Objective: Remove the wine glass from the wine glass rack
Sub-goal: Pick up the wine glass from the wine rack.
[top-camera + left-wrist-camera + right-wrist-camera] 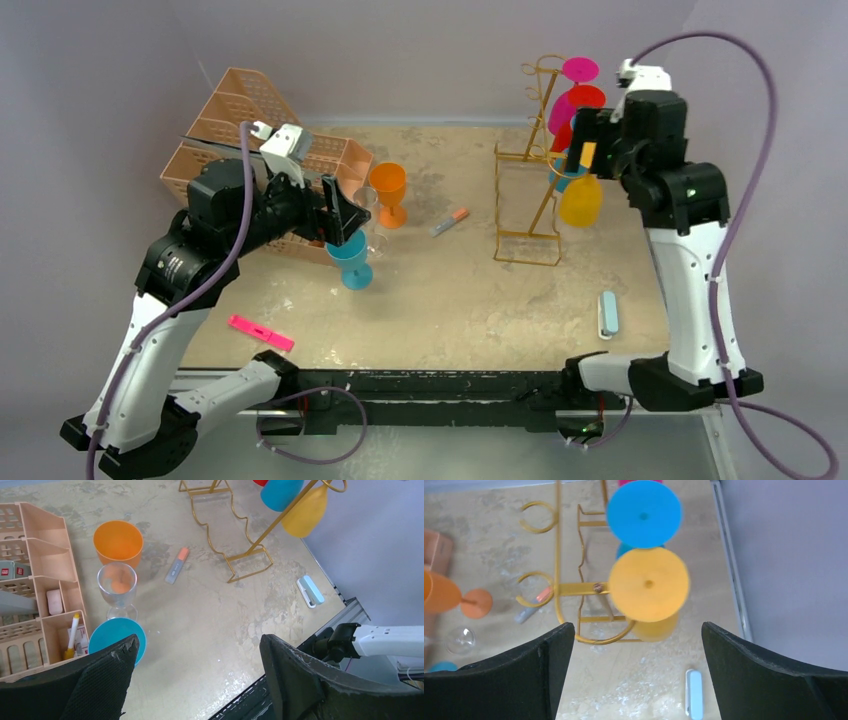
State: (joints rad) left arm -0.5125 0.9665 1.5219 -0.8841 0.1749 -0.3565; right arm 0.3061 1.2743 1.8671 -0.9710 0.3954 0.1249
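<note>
Both jaws stand wide apart and hold nothing. From the top view, the right gripper [583, 152] is close to the wine glass rack [525, 245], just beside the yellow wine glass [580, 200], which hangs bowl down; the left gripper [345, 215] is well apart. The left wrist view shows a clear glass [117, 587] standing on the table. The right wrist view alone shows the yellow foot as a disc between the open fingers [549, 655]; I judge this is the approach; next, grip the stem and slide it out of the hook.
</note>
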